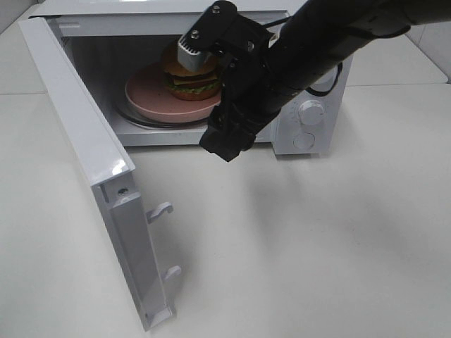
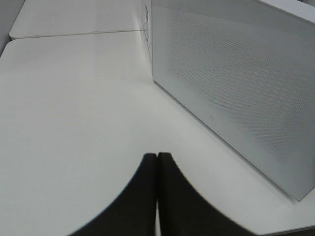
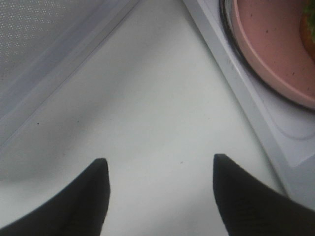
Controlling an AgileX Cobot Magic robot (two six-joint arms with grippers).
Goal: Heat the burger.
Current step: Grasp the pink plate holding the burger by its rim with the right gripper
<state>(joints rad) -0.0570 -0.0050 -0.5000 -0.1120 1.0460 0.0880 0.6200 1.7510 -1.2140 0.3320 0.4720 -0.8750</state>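
The burger (image 1: pixel 189 77), with a golden bun, lettuce and cheese, sits on a pink speckled plate (image 1: pixel 151 95) on the glass turntable inside the open microwave (image 1: pixel 310 49). My right gripper (image 1: pixel 225 144) hangs just outside the oven's front edge, pointing down at the table, partly covering the burger. The right wrist view shows that gripper (image 3: pixel 160 164) open and empty over bare table, with the plate (image 3: pixel 275 44) and a sliver of burger (image 3: pixel 309 29) off to one side. My left gripper (image 2: pixel 157 156) is shut on nothing, low over the table beside the door's perforated panel (image 2: pixel 236 73).
The microwave door (image 1: pixel 84 141) swings wide open toward the front left, its latch hooks (image 1: pixel 161 210) sticking out. Two control dials (image 1: pixel 309 113) sit on the oven's right panel. White table (image 1: pixel 303 246) spreads in front of the oven.
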